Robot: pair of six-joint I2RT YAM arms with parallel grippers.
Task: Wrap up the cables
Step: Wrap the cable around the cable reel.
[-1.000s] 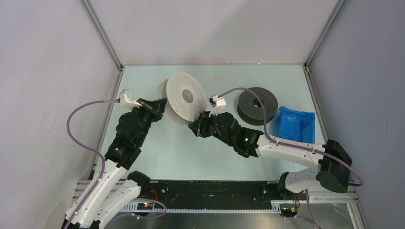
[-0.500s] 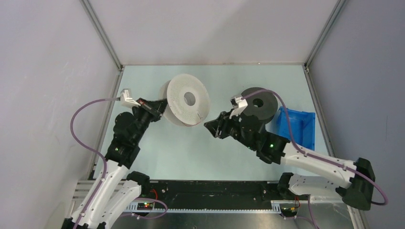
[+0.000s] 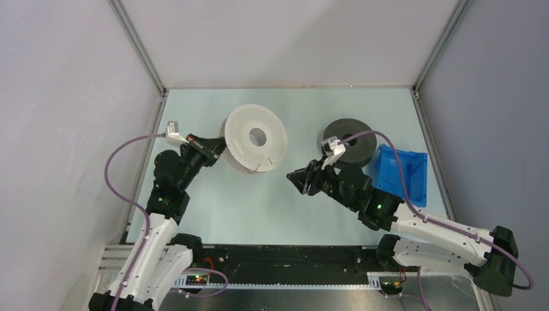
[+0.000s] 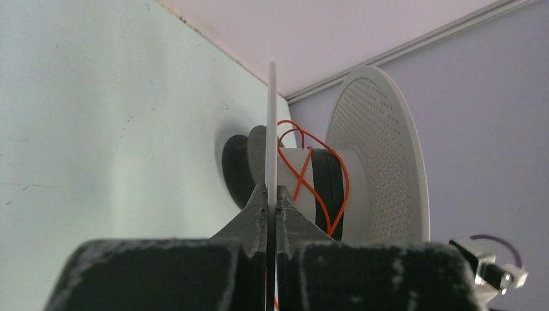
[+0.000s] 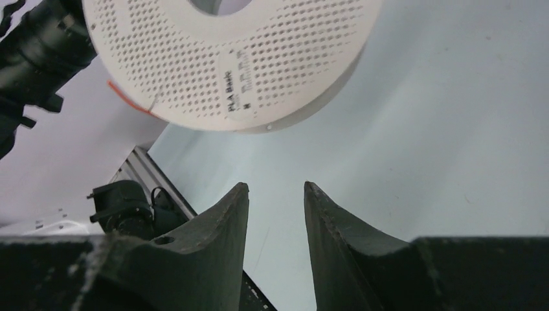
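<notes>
**A:** Your left gripper is clamped tight on the thin near flange of the white spool. The spool is held up above the table, with its perforated face turned toward your right arm.

**B:** And where do you have the reddish cable?

**A:** It's on that spool. It loops loosely round the pale hub between the two flanges and crosses over itself, next to a dark band. The right wrist view also shows a short strand of it at the rim.

**B:** Can you read anything?

**A:** A small label on the perforated face says "PLA Basic". The lines under it are too small to make out.

**B:** What about your right gripper?

**A:** Its fingers stand apart with nothing between them. It points at the white spool but doesn't touch it. The dark grey spool lies flat on the table behind that arm, and the blue bin is just beside it.
</notes>
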